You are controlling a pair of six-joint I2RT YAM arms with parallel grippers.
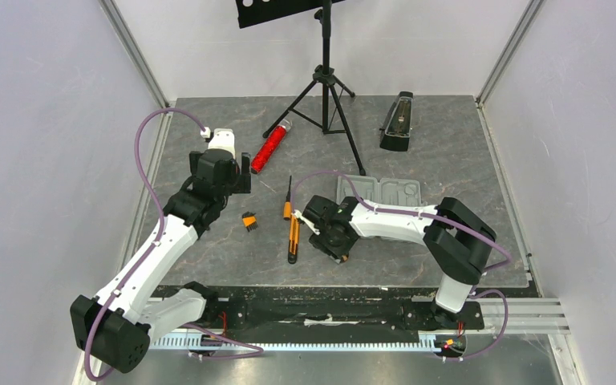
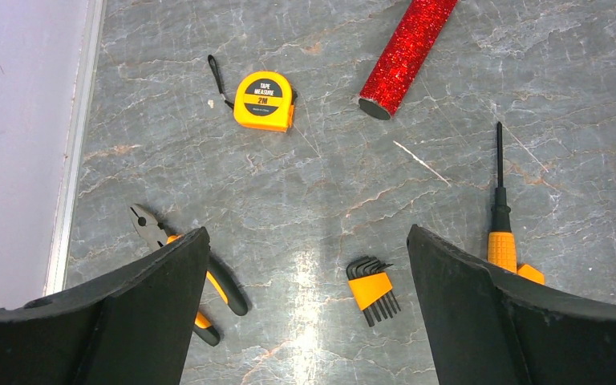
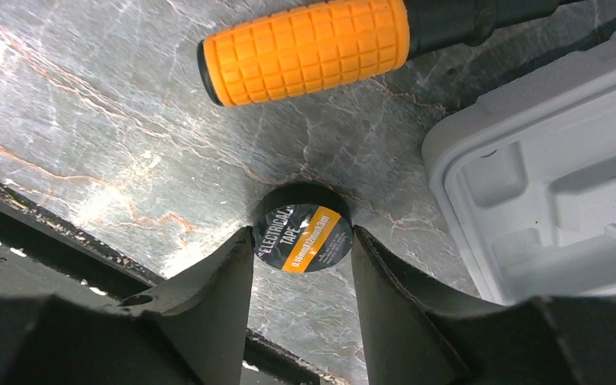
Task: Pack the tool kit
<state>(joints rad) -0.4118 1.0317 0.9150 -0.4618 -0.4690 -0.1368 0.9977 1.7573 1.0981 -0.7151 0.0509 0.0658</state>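
Between the tips of your right gripper [image 3: 302,243]: small black electrical-tape roll [image 3: 305,228], pinched; pick-up step. Grey moulded plastic case [image 3: 545,184] at its 2 o'clock; next, lift and seat it there. Left gripper [image 2: 306,233] gapes.

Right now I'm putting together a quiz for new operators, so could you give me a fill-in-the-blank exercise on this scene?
1. The right gripper brackets a roll of electrical ____.
2. Near the tape measure lies a glittery cylinder coloured ____.
3. The left gripper, hanging above the hex keys, is wide ____.
Missing words: tape; red; open.
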